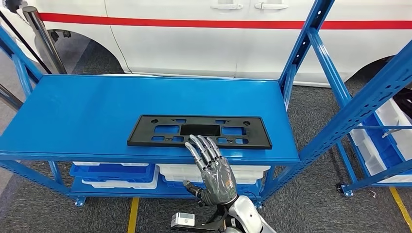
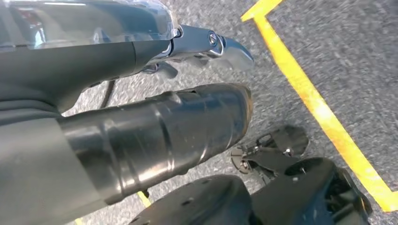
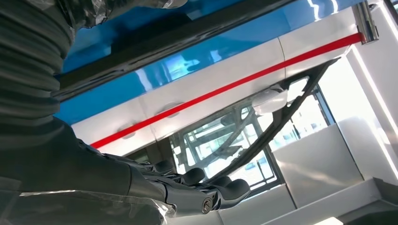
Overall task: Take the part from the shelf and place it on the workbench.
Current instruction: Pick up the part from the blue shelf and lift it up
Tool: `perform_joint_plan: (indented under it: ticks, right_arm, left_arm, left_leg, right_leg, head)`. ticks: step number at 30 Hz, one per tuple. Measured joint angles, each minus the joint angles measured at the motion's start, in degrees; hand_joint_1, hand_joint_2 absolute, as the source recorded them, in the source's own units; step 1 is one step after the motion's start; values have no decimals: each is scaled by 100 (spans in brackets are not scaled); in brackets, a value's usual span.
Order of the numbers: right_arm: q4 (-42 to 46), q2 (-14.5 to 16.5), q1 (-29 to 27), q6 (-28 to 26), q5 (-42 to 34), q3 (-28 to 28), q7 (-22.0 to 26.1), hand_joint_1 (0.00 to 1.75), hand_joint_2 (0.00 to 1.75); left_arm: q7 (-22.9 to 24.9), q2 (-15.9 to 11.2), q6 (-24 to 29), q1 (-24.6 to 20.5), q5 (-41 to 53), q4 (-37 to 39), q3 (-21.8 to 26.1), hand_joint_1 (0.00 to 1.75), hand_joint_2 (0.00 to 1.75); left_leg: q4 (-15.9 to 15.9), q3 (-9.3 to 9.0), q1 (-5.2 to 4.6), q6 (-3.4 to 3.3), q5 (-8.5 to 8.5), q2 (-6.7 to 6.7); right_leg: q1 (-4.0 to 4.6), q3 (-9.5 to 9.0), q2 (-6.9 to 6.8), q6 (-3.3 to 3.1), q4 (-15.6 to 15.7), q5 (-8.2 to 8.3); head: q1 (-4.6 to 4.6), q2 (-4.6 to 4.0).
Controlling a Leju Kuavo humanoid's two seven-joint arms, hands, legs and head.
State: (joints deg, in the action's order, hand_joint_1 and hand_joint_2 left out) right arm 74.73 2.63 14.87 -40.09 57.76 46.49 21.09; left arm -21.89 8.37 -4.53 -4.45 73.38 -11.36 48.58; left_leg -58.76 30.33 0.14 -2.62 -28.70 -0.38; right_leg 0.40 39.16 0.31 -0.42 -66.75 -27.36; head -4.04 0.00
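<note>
The part (image 1: pixel 199 131), a flat black plastic frame with cutouts, lies near the front edge of the blue shelf (image 1: pixel 87 111). Likely light, stiff, thin; best taken by its near long rim. The right hand (image 1: pixel 214 167) reaches it with fingers straight, holding nothing. The left hand (image 2: pixel 155 136) is spread.

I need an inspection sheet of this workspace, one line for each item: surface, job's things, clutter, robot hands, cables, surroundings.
Surface: blue shelf top, bare apart from the part.
Job's things: black part, a flat frame with cut-outs, lies near the shelf's front edge.
Clutter: nothing seen on the top; white and blue trays sit on the lower level.
Robot hands: right robot hand has fingers spread, its fingertips over the part's front edge, holding nothing; left robot hand hangs above the floor, fingers spread.
Cables: a thin dark one near the left hand.
Surroundings: white car with a red stripe behind; yellow floor lines; another blue rack at right.
</note>
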Motion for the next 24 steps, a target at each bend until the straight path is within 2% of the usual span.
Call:
perform_joint_plan:
  ticks: [2,4,6,8,10,11,12,13,15,16,17,19,20,23,24]
  right_arm:
    - [2,-10,0,-1,15,-7,-1,0,175]
    - [10,-19,-7,-2,32,-14,-4,0,175]
    - [25,-19,-9,-3,45,-19,-6,0,175]
    - [32,-15,7,-3,55,-20,-7,0,175]
    - [32,-15,8,-2,63,-21,-7,0,175]
    - [31,-15,-1,-2,69,-22,-8,0,175]
    - [31,-16,-11,-2,74,-23,-8,0,175]
    - [31,-16,-18,-2,79,-26,-10,0,175]
    - [31,-16,-23,-2,93,-32,-14,0,175]
    - [31,-17,-24,-2,106,-37,-17,0,175]
    - [32,-17,-23,-2,126,-44,-20,0,175]
    - [40,-18,-29,-3,179,-69,-24,0,175]
    - [46,-18,-29,-4,206,-88,-26,0,175]
    - [67,-23,-25,-5,269,-162,-31,0,175]
    - [77,-25,-26,-5,284,-189,-32,0,175]
  left_arm:
    - [-2,18,-2,0,7,7,-1,0,0]
    - [-2,31,-1,-4,5,13,1,0,0]
    - [5,20,2,-9,-7,12,2,0,0]
    - [14,8,4,-19,-29,12,3,0,0]
    - [17,6,5,-23,-42,13,3,0,0]
    - [19,3,5,-16,-43,13,3,0,0]
    - [21,0,5,-7,-43,13,3,0,0]
    - [23,-4,5,1,-43,13,3,0,0]
    - [26,-9,5,11,-43,13,3,0,0]
    - [27,-9,4,13,-43,16,5,0,0]
    - [36,-9,7,8,-44,19,8,0,0]
    - [110,-8,56,2,-36,23,17,0,0]
    - [165,-8,107,1,-21,23,20,0,0]
    - [298,-7,304,0,43,23,23,0,0]
    - [320,-5,357,-7,56,23,23,0,0]
  left_leg:
    - [12,-84,-3,44,-87,-11]
    - [9,-149,-17,107,-107,-15]
    - [-101,-156,-22,159,-108,-4]
    - [-516,52,-7,210,-245,1]
    - [-1151,459,23,268,-514,2]
    - [-1384,648,41,301,-593,3]
    - [-1461,768,59,335,-559,4]
    - [-1367,806,75,370,-406,5]
    - [-759,662,111,433,138,2]
    - [-473,608,111,447,277,5]
    - [-264,572,105,422,375,12]
    - [-139,582,84,321,342,24]
    - [-121,566,87,275,381,25]
    - [-105,552,78,246,376,6]
    - [-104,551,74,233,367,0]
  right_leg:
    - [70,-137,-1,-107,532,294]
    - [89,-214,14,-167,693,284]
    - [50,-360,27,-198,823,298]
    - [11,-499,21,-236,901,257]
    - [-1,-575,14,-255,915,188]
    - [-9,-614,19,-251,910,147]
    - [-22,-665,26,-239,901,100]
    - [-38,-723,34,-221,888,49]
    - [-73,-850,42,-164,853,-71]
    - [-78,-892,43,-132,827,-121]
    - [-74,-905,45,-92,793,-172]
    - [-55,-903,46,-39,741,-262]
    - [-45,-902,45,-55,735,-288]
    - [-37,-936,39,-143,781,-301]
    - [-37,-950,37,-141,801,-306]
  head:
    - [0,0]
    - [-4,0]
    - [-10,0]
    - [-10,0]
    - [-9,0]
    - [-9,0]
    - [-8,0]
    - [-8,0]
    - [-10,0]
    - [-10,0]
    - [-5,1]
    - [2,1]
    - [5,1]
    - [6,0]
    - [6,0]
